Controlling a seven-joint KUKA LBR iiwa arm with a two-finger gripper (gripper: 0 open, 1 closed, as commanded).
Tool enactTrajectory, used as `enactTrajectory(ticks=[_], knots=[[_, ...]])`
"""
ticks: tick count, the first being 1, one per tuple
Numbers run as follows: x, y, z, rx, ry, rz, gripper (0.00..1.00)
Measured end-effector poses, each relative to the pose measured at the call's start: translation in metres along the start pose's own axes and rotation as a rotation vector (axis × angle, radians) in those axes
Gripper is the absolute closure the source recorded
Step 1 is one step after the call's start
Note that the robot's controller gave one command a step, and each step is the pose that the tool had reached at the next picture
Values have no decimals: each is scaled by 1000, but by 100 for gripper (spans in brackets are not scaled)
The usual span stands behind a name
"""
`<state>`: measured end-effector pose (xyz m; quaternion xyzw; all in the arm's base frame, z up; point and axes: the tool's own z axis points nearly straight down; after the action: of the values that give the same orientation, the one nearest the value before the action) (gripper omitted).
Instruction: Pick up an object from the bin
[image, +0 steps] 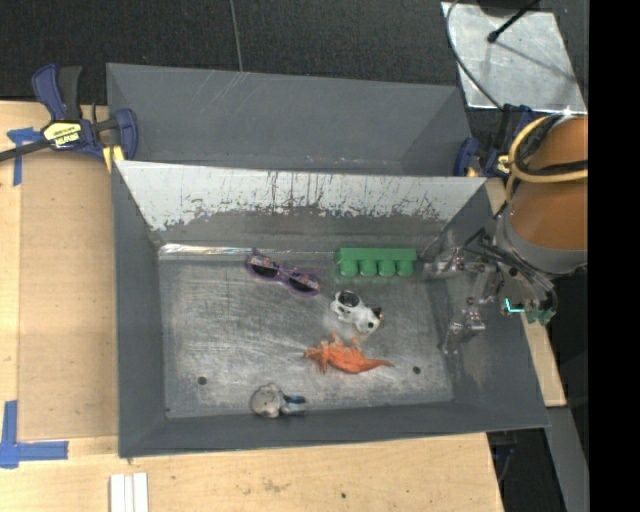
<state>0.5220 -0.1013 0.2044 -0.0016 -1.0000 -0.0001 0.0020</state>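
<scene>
Evidently at the approach step, ahead of any grasp. Logged two-finger gripper (460, 335) to the right of and below green plastic block with four rounded studs (375, 262), hanging over the right-hand slope of grey metal bin (140, 330), at the edge of its scuffed floor. Saw no object in it. Could not tell gripper opening from this angle; left wide-or-narrow unresolved. Could not pin down a chosen target either.

Judged the green block and small white-and-black rounded toy (356, 311) the nearest candidates; placed the toy below the block, slightly left of its middle. Marked orange rubbery lizard-shaped toy (345, 357) further below the block, flat on the floor, limbs and tail spread. Marked purple-framed sunglasses with dark lenses (283, 273) near the block, to its left, lying flat, thin and spindly. Marked small grey pebble-like lump with a blue bit attached (270, 401) well below and left of the block, by the front wall. Found all five apart, none touching, no heap.

Judged next move: travel left off the slope to sit above one piece, then descend and close.
- Rated block easiest: rigid, straight-sided, hard plastic.
- Rated lizard soft and low, likely needing a reach right down to the metal.
- Rated sunglasses awkward: thin frame, little to pinch.
- Rated white toy compact but rounded, prone to slip.
</scene>
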Motion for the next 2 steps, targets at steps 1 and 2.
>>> enactTrajectory(ticks=[1,2], knots=[[-2,0,-4,1,-8,-3,0],[13,34,23,2,-10,-44,0]])
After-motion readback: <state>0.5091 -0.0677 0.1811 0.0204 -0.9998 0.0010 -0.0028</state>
